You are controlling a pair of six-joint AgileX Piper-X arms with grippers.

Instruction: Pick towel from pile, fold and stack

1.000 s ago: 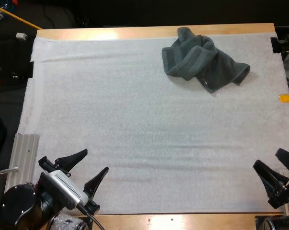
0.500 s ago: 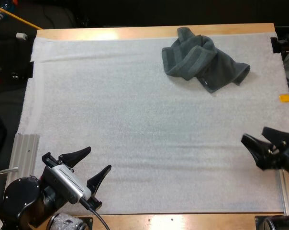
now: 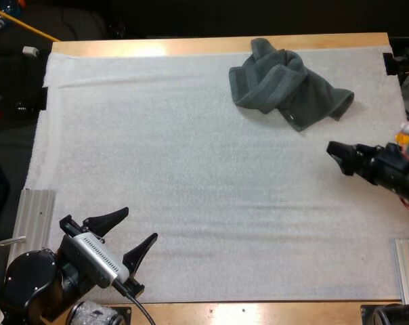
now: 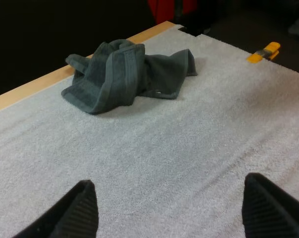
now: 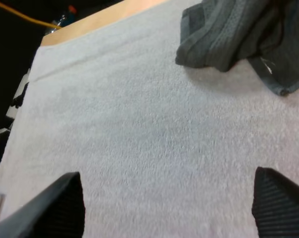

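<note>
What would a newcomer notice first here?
The crumpled dark grey-green towel stands out against the white mat, lying at its far side, right of centre. Next come the two open grippers: the left gripper over the mat's near left corner, and the right gripper nearer the towel but clear of it.

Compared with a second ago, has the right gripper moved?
Yes. The right gripper has travelled from the near edge of the mat toward the crumpled towel, which has stayed put.
</note>
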